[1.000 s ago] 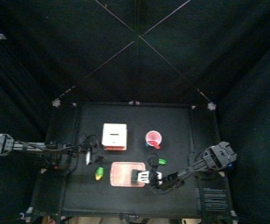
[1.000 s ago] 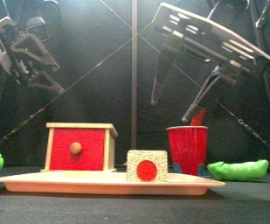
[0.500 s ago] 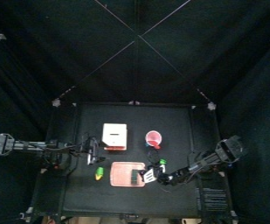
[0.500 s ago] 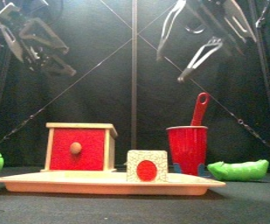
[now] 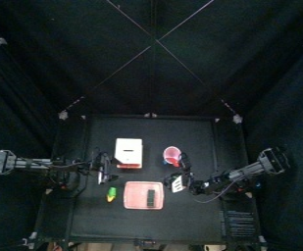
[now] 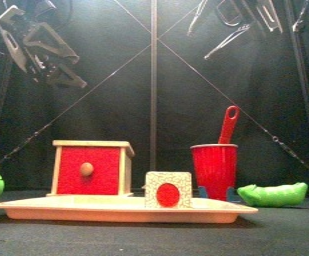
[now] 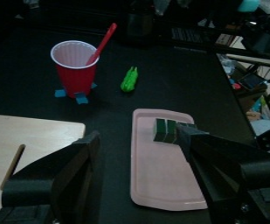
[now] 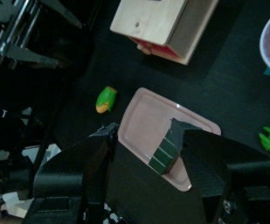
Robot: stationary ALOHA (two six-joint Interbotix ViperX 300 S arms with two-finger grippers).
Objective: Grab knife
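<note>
Front view puts the red cup (image 6: pixel 213 170) right of centre, and the knife (image 6: pixel 228 124), as far as it can be told, is the red-handled piece leaning out of the cup's rim toward the upper right; its blade is hidden inside. No writing can be read anywhere: the small block (image 6: pixel 169 189) shows only a red oval on a speckled face, and the wooden box (image 6: pixel 93 168) has a red front with a knob. The block stands on the pink tray (image 6: pixel 117 208), whose rim runs along the lower edge of the frame; whether the box stands on it or behind it cannot be told here. A green piece (image 6: pixel 273 194) lies at the lower right. The space above the handle is open, with both arms high in the frame. From the top view, the cup sits near the table's (image 5: pixel 206 132) middle, apart from the box at its left, with bare black surface behind both toward the upper edge. The right gripper (image 8: pixel 161 171) has its jaws wide apart over the tray's edge, holding nothing. The left gripper (image 7: pixel 148 175) also stands spread and empty, the tray between its jaws and the cup beyond.
</note>
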